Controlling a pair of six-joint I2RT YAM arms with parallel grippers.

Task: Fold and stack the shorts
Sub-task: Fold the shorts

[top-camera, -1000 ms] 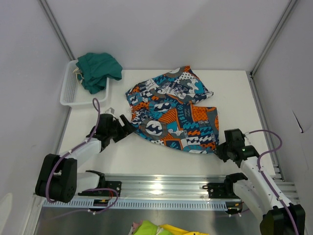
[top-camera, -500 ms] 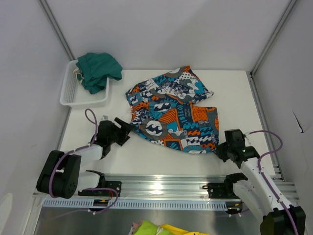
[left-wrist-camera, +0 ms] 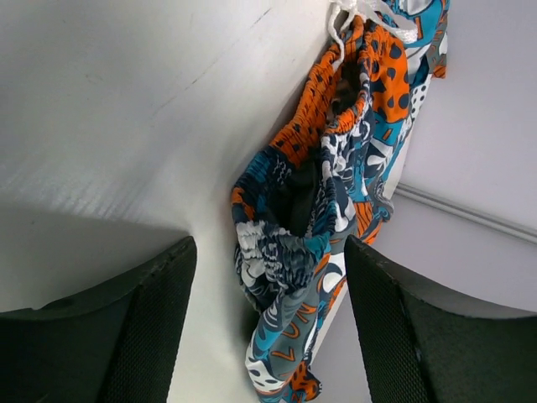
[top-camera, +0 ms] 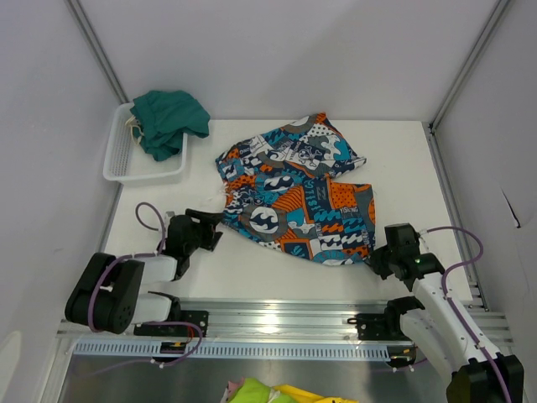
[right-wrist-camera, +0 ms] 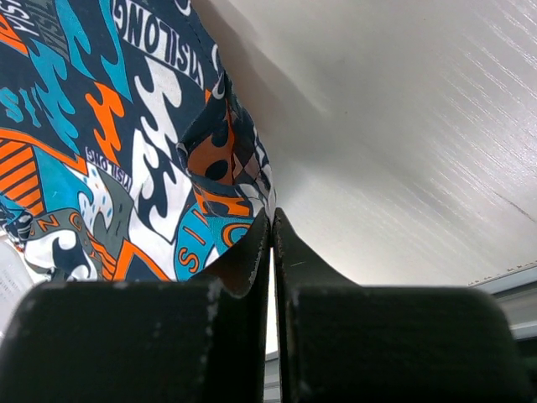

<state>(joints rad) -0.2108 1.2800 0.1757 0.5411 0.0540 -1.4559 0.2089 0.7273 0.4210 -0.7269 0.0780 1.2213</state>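
Note:
The patchwork-print shorts (top-camera: 294, 197) lie spread and rumpled in the middle of the table. My left gripper (top-camera: 206, 232) is open at their left waistband edge. In the left wrist view the gathered waistband (left-wrist-camera: 289, 243) lies between the two wide-apart fingers (left-wrist-camera: 147, 336), touched by neither, with my left gripper (left-wrist-camera: 268, 252) open. My right gripper (top-camera: 376, 255) is shut at the near right hem corner. Seen from the right wrist, my right gripper (right-wrist-camera: 271, 220) touches the hem (right-wrist-camera: 226, 168) with its tips; whether cloth is pinched I cannot tell. The dark teal-green shorts (top-camera: 170, 120) sit bunched on the basket.
The white mesh basket (top-camera: 126, 164) stands at the far left corner against the wall. A metal rail (top-camera: 277, 323) runs along the near edge between the arm bases. Yellow-green cloth (top-camera: 260, 393) lies below it. Frame posts rise at both back corners.
My left gripper has stayed at the waistband edge, and its jaws have narrowed a little. The right gripper and the shorts have barely moved.

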